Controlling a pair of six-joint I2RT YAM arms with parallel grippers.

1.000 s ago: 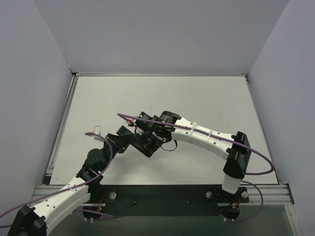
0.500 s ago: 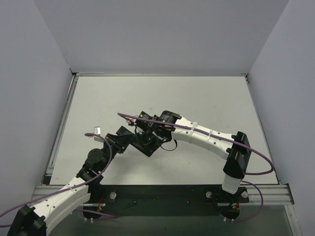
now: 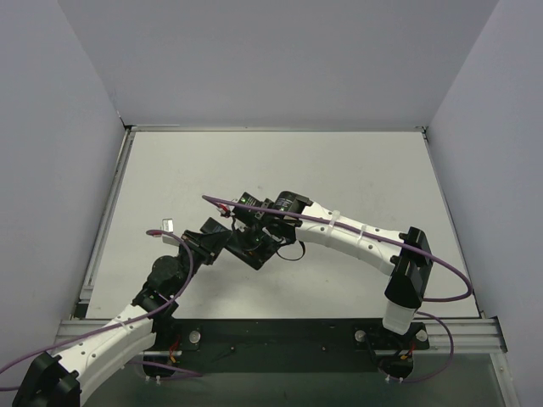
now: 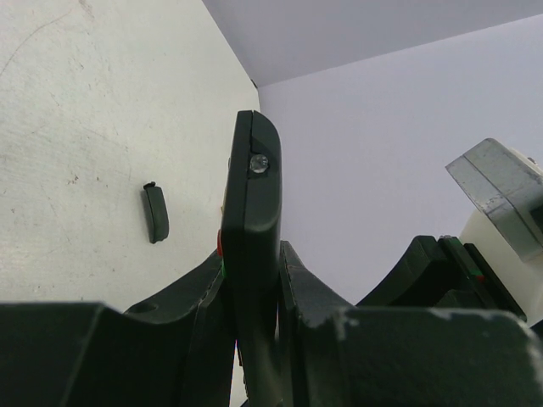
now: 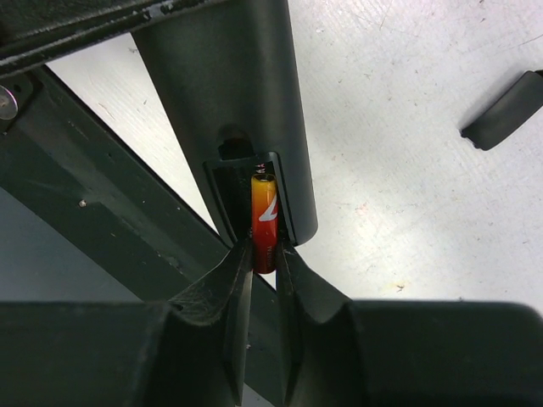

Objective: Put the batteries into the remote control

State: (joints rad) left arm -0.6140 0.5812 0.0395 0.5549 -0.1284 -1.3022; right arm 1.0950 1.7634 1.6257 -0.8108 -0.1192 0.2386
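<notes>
Left claw (image 4: 253, 273) pinches the remote control (image 4: 254, 186) edgewise. Right claw (image 5: 264, 254) pinches one battery (image 5: 264, 222), whose tip sits just ahead in the open compartment. Neither arm has visibly moved in the last second, so seating is judged incomplete.

We cannot see the lower end of the small red-orange cylindrical battery (image 5: 264, 212), buried between the fingers (image 5: 227, 292) of the black right gripper (image 5: 264, 257).

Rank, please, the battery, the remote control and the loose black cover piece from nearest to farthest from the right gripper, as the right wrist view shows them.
1. battery: pinched between the fingers of the right gripper, far end in the compartment.
2. remote control: just ahead, open compartment facing the camera.
3. cover piece: on the table, upper right, apart from the remote.
</notes>
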